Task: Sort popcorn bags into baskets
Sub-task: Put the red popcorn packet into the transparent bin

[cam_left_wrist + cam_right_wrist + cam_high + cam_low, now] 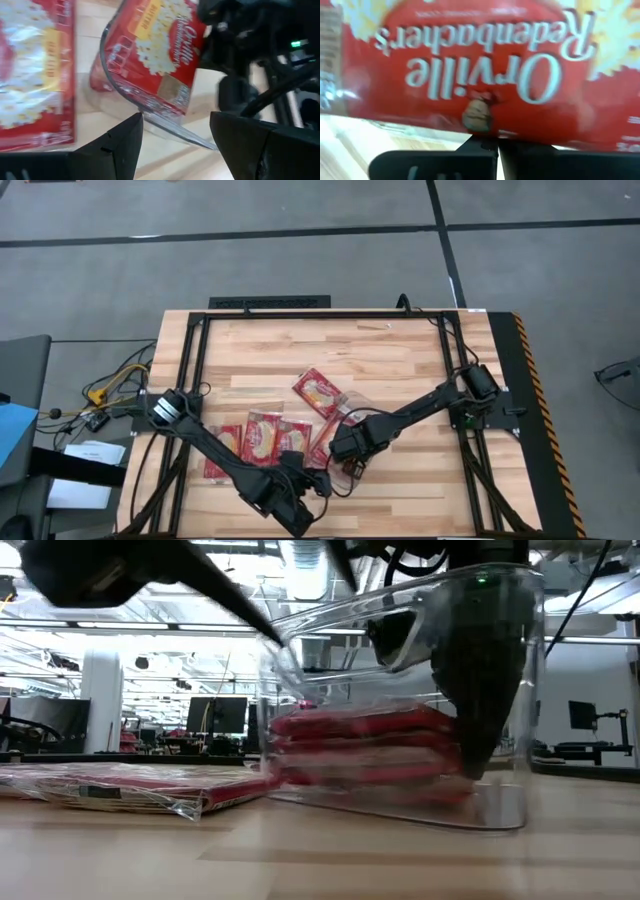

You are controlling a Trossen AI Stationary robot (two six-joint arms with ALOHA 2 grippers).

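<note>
On the light wooden slatted table [400, 350], several flat red glossy popcorn bags [262, 436] with pale oval pictures lie side by side toward the left front, just beside the left arm. The left gripper [175, 137] sits near the front edge, its two dark fingers [120, 145] spread apart with nothing between them, the rim of the clear plastic rectangular tub [500, 690] just ahead of them. One more red bag [318, 391] lies tilted near the table's middle, just beyond the tub. In the low view the tub holds a stack of red bags [365, 755], lying flat on one another. The right gripper [497, 145] reaches down inside the tub, fingers pressed together, its tip right against the top bag's lettered face [485, 65]; no bag is visibly pinched between them.
</note>
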